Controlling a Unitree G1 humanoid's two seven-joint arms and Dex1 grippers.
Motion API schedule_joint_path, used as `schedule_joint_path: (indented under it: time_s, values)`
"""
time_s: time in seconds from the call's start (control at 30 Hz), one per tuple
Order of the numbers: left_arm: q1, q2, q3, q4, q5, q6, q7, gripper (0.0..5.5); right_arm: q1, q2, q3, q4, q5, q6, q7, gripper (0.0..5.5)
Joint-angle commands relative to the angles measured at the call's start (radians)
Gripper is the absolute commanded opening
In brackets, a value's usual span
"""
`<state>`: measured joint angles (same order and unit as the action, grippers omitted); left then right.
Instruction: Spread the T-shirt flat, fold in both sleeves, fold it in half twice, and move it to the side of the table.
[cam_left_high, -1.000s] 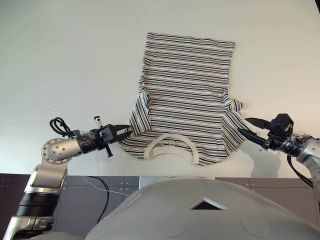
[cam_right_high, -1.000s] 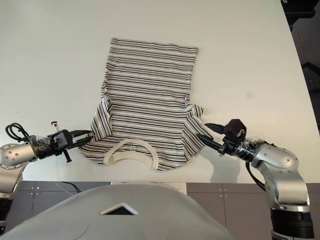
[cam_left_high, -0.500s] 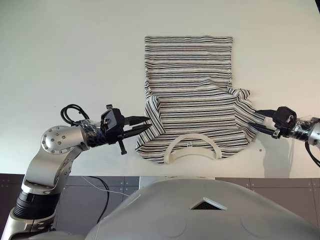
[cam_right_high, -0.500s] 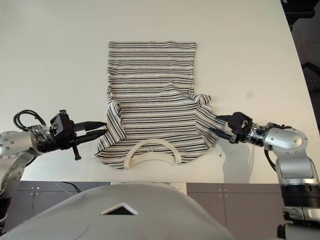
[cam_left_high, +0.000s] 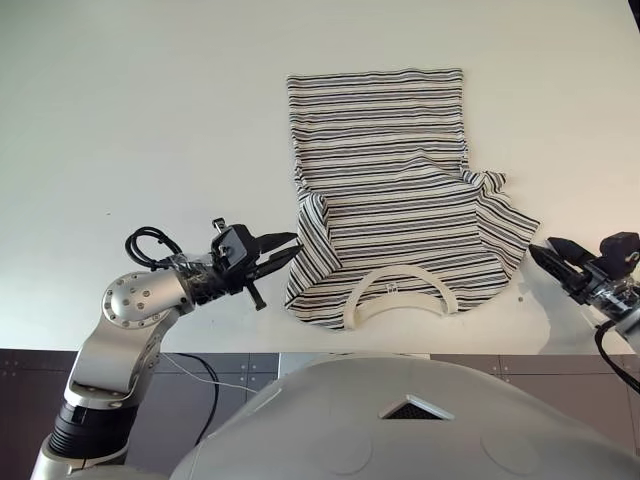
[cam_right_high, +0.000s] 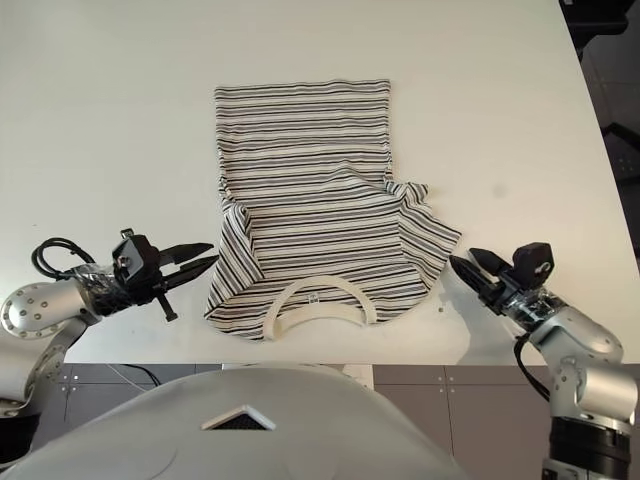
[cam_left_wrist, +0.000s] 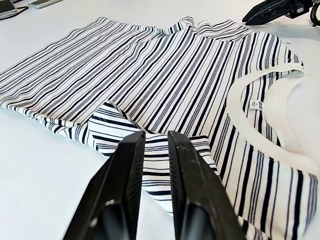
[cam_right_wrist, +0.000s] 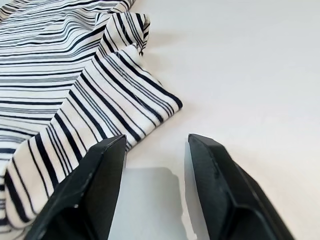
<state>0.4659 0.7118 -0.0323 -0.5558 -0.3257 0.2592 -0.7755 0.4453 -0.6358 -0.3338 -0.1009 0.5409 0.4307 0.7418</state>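
Jaws on the left gripper (cam_left_high: 297, 244) stand narrowly parted with nothing between them, their tips just beside the T-shirt's (cam_left_high: 385, 180) left edge, where the sleeve lies folded in on the body. On the other side, the right gripper (cam_right_high: 462, 256) has its jaws set wider, also empty, near the spread right sleeve but apart from it. The striped T-shirt lies mostly flat on the white desk (cam_left_high: 150, 100), hem at the far side, cream collar (cam_left_high: 353, 313) nearest the robot, with a small crumple by the right armpit.
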Motion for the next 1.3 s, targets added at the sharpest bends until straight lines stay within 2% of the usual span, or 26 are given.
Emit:
schedule_joint_path:
  time_s: [0.03, 0.23, 0.6, 0.7, 0.83, 1.1, 1.3]
  values:
    - [-0.042, -0.016, -0.007, 0.015, 0.014, 0.003, 0.011, 0.81, -0.073, 0.042, 0.002, -0.032, 0.042, 0.11, -0.078, 2.29]
    - [-0.058, -0.029, -0.001, 0.022, 0.023, 0.01, 0.019, 0.81, -0.079, 0.062, 0.007, -0.032, 0.037, 0.174, -0.126, 2.29]
    - [-0.05, -0.065, -0.008, 0.035, 0.047, -0.006, 0.058, 0.85, -0.077, 0.014, 0.075, -0.001, -0.12, 0.047, -0.095, 0.16]
    - [-0.05, -0.066, -0.001, 0.041, 0.049, -0.008, 0.057, 0.85, -0.07, 0.011, 0.054, -0.038, -0.135, -0.006, -0.081, 0.12]
    - [-0.043, -0.062, 0.006, 0.038, 0.047, -0.007, 0.055, 0.85, -0.053, 0.026, 0.055, -0.201, -0.12, -0.055, -0.061, 0.12]
    - [-0.051, -0.062, -0.012, 0.034, 0.06, -0.002, 0.054, 0.85, 0.023, 0.015, 0.26, -0.36, -0.321, -0.197, -0.05, 0.12]
    - [-0.072, -0.052, -0.015, 0.038, 0.06, 0.003, 0.037, 0.85, 0.038, 0.016, 0.351, -0.365, -0.431, -0.233, -0.071, 0.12]
